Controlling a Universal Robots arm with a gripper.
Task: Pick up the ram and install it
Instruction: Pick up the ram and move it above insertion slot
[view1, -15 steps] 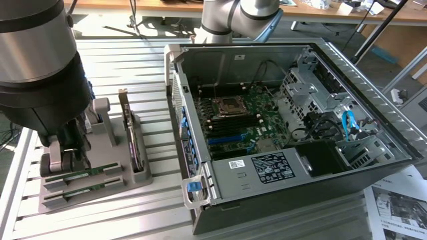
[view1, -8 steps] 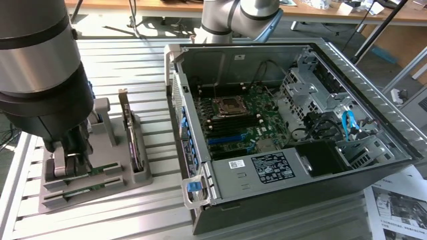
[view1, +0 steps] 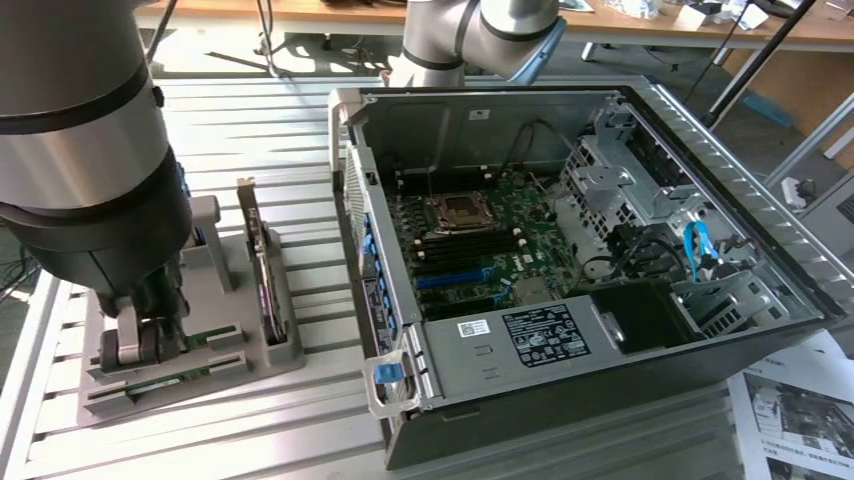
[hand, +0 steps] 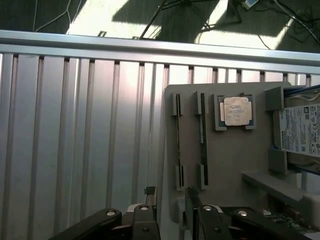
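Observation:
Two ram sticks stand edge-on in slots of the grey holder (hand: 225, 160): one ram (hand: 177, 142) nearer my gripper's line, the other (hand: 202, 135) beside it. My gripper (hand: 171, 200) hovers well above the end of the holder, just short of the first stick. Its fingers (hand: 149, 197) stand apart, with the holder's edge showing in the gap and nothing gripped. In the exterior view the gripper (view1: 140, 345) is over the holder (view1: 287, 355) at that view's left. A green board edge (view1: 187, 376) shows just beside it. The open computer case (view1: 747, 250) with its motherboard (view1: 467, 240) lies to that view's right.
The holder also carries a square silver processor (hand: 236, 111), a labelled hard drive (hand: 300, 130) and an upright dark expansion card (view1: 248, 240). Everything rests on a ribbed metal table (view1: 267, 130). A printed sheet (view1: 801, 410) lies at the exterior view's lower right. My arm's base (view1: 454, 40) stands behind the case.

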